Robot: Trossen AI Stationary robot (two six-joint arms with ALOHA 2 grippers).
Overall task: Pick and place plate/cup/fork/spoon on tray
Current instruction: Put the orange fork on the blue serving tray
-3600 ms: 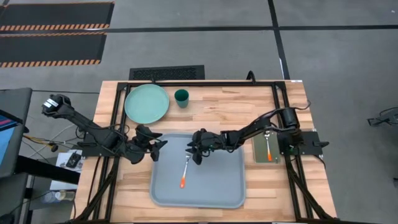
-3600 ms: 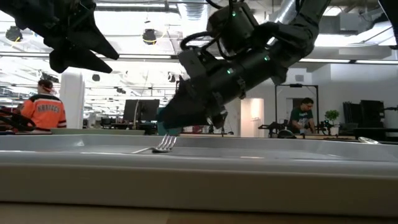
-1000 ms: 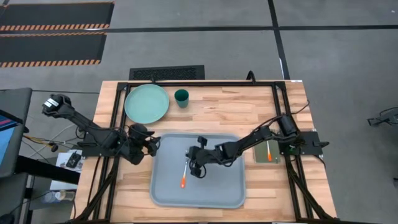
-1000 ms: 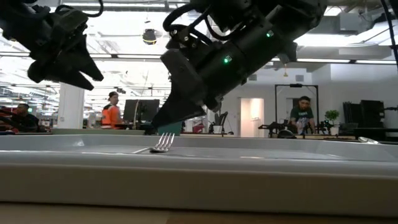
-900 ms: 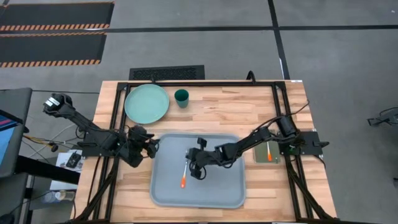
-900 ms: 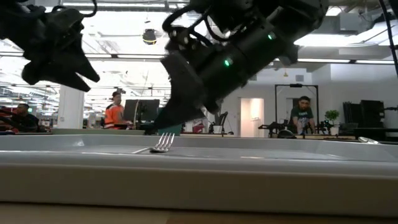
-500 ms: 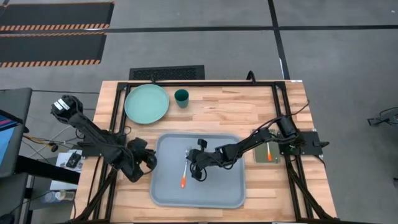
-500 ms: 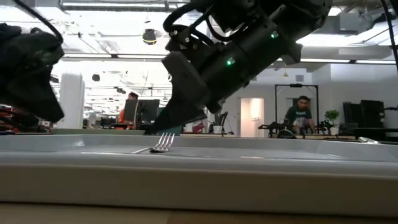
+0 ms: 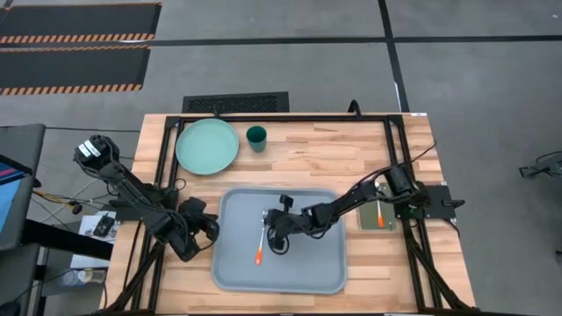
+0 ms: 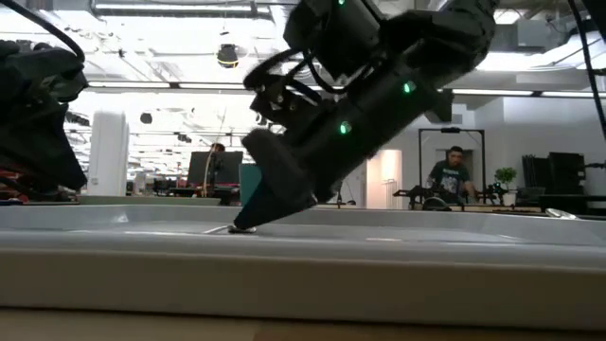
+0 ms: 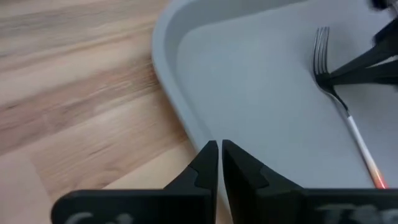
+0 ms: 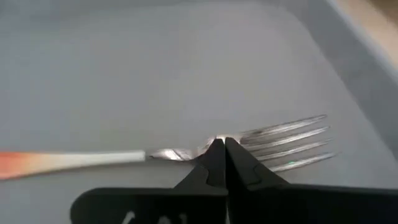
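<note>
The fork (image 9: 262, 237) lies flat on the floor of the tray (image 9: 307, 263), tines toward the far edge and orange handle toward the near edge. My right gripper (image 12: 219, 146) is shut, its tips down at the fork's neck. My left gripper (image 11: 219, 149) is shut and hangs over the tray's left rim (image 11: 180, 118), touching nothing. The plate (image 9: 208, 145) and the cup (image 9: 256, 137) stand on the table beyond the tray. The spoon (image 9: 378, 209) lies on a small grey-green pad at the right. My right gripper has its shut fingertips (image 10: 248, 220) on the fork's neck (image 12: 180, 153), between tines and handle. The fingers slant down from the table's right side and stand across the fork. The fork lies flat on the tray floor.
The grey-green pad (image 9: 366, 215) sits just right of the tray. A black frame (image 9: 281, 116) runs along the table's far edge and sides. Bare wood shows between the tray and the plate. People stand in the room beyond the table.
My left gripper has shut and drawn back toward the table's near left, beside the tray's left rim. My right gripper has tipped down until its shut tips reach the fork's neck. The fork has not moved.
</note>
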